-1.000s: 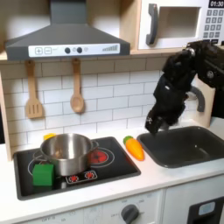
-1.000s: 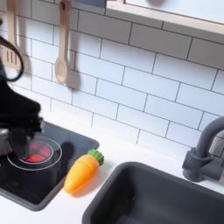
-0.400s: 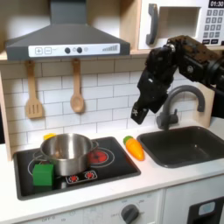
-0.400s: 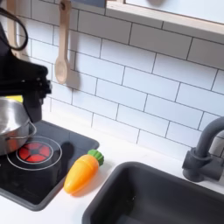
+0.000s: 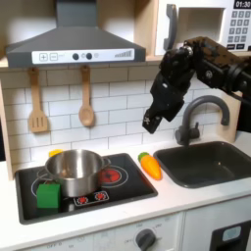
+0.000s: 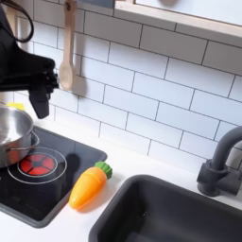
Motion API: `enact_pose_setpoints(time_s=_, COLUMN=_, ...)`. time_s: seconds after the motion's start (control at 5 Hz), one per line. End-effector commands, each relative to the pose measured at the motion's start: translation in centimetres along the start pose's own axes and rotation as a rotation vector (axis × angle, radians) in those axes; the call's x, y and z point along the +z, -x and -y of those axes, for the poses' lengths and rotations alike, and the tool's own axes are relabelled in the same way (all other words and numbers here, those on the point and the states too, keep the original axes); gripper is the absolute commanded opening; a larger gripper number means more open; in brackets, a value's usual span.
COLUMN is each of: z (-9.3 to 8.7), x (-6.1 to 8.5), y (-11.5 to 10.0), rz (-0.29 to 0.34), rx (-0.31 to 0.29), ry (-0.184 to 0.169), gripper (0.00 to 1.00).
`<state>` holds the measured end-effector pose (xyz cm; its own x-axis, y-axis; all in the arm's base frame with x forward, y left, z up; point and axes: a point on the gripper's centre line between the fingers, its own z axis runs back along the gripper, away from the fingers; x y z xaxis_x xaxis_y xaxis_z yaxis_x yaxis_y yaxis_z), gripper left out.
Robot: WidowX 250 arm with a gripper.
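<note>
A white desk (image 5: pixel 196 201) was seen carrying a toy kitchen, backed by a wall of glossy white tiles (image 6: pixel 161 90). A dark, rectangular sink (image 5: pixel 209 162) was set at the first exterior view's right, with a curved grey faucet (image 5: pixel 201 113) behind it. A flat black stovetop (image 5: pixel 83 186) lay at that view's left, printed with red burner rings. A round, shiny metal pot (image 5: pixel 73 171) stood on it, and a green block (image 5: pixel 48 195) was placed at the pot's left front. Two wooden utensils, a spatula (image 5: pixel 37 103) and a spoon (image 5: pixel 86 98), were hung on the tiles.

The black hand (image 5: pixel 150 124) was held in the air, above the carrot (image 5: pixel 150 165) and well clear of it. Its jaws appeared empty; whether they were parted or closed could not be told, the view being blurred. The carrot, smooth orange with a green top, lay on the desk between stovetop and sink in both exterior views (image 6: pixel 89 185).
</note>
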<state>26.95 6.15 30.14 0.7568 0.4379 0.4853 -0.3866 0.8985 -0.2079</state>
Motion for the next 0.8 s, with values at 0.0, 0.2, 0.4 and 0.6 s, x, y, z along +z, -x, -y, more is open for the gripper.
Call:
enact_pose_setpoints(time_s=0.0, z=0.0, x=0.7, y=-1.0, rz=0.046, rx=0.029, ry=0.061, gripper=0.52)
enact_pose_setpoints(time_s=0.2, z=-0.4, x=0.6, y=-1.4, rz=0.058, rx=0.052, ry=0.062, gripper=0.0)
enact_pose_setpoints(time_s=0.4, z=-0.8, x=0.9, y=-2.5, rz=0.103, rx=0.07, ry=0.063, gripper=0.0)
enact_pose_setpoints(time_s=0.6, z=-0.5, x=1.2, y=-3.7, rz=0.154, rx=0.092, ry=0.094, gripper=0.0)
